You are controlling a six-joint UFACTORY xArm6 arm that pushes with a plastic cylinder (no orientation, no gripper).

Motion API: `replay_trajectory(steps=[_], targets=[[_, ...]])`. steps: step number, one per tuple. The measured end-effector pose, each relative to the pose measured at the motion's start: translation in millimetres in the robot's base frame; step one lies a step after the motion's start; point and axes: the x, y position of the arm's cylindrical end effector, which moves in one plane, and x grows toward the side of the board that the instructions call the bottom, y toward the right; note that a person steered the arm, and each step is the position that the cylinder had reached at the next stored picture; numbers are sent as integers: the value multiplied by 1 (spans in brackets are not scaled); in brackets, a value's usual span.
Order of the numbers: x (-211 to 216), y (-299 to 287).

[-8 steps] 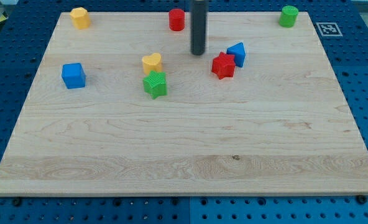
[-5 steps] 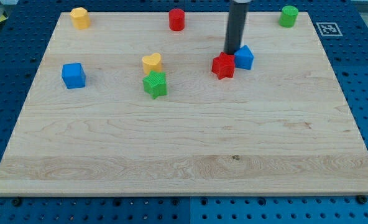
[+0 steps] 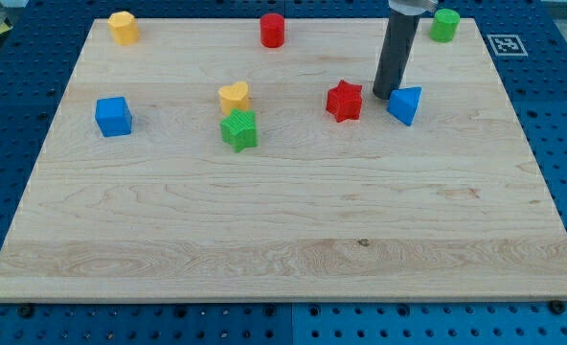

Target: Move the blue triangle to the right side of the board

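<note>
In the one camera view, my tip (image 3: 390, 98) rests on the wooden counter (image 3: 283, 220), touching the left edge of the blue triangle (image 3: 405, 103) at its far corner. There is no pincer on this arm, only the dark rod, so no opening can be told. The blue triangle lies right of the counter's middle, in the far half, well short of the right edge. Its flat far side runs roughly left to right and its sharp corner points toward the near edge, slightly right; its long axis cannot be told surely. The red star (image 3: 344, 100) sits just left of my tip, apart from the triangle. Farther left, the yellow heart (image 3: 234, 97) and the green star (image 3: 238, 129) stand close together, the green one nearer. The blue cube (image 3: 113, 116) is near the left edge. Along the far edge stand the yellow block (image 3: 123, 27), the red cylinder (image 3: 272, 30) and the green cylinder (image 3: 445, 24).
</note>
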Motion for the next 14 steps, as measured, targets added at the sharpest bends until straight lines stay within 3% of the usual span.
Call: replay_trajectory(steps=[1,7,10,14], targets=[[25,0],[72,7],[72,54],[59,14]])
